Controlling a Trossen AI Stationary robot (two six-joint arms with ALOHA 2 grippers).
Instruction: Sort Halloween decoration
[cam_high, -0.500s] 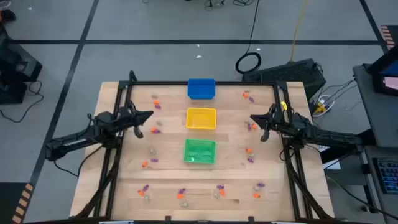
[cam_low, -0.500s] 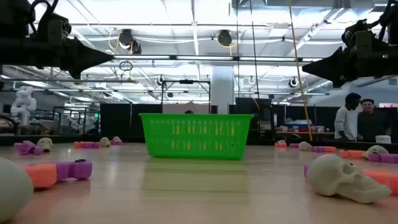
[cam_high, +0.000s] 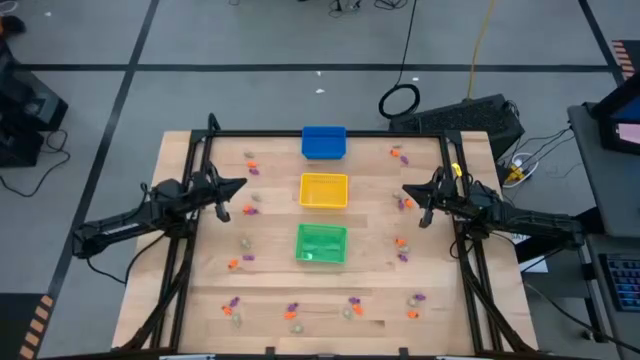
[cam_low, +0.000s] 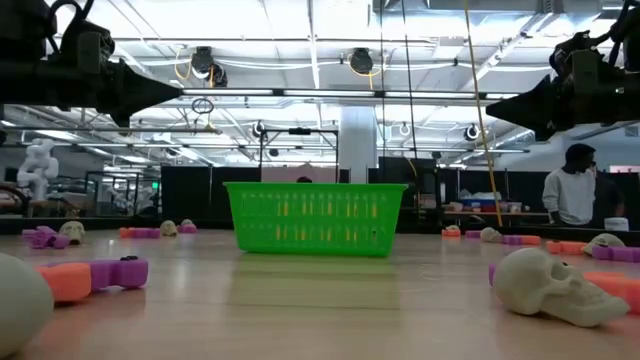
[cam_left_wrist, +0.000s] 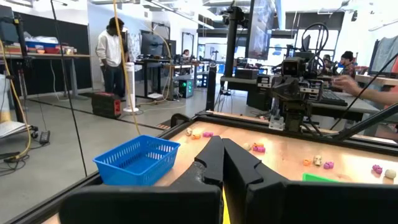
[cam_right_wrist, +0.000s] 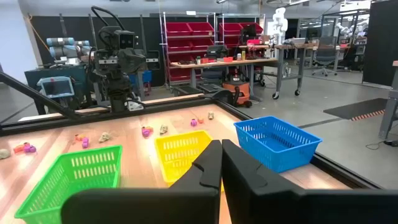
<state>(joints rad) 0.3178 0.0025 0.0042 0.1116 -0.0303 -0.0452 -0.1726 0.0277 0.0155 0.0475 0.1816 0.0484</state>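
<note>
Both arms hang above the counter (cam_high: 380, 300), the left gripper (cam_high: 240, 185) over its left side and the right gripper (cam_high: 407, 191) over its right, each with jaws pressed together and empty. The Halloween trinkets (cam_high: 243, 258) lie scattered around the blue bin (cam_high: 323, 142), yellow bin (cam_high: 323, 190) and green bin (cam_high: 321, 243).

We are looking past the right gripper (cam_right_wrist: 221, 163), its dark fingers (cam_right_wrist: 207, 167) pressing together, at a green bin (cam_right_wrist: 68, 178), a yellow bin (cam_right_wrist: 181, 151) and a blue bin (cam_right_wrist: 277, 142) sitting on the wooden table (cam_right_wrist: 134, 135), with tiny trinkets (cam_right_wrist: 147, 131) lying beyond and the other arm (cam_right_wrist: 118, 68) standing behind.
</note>
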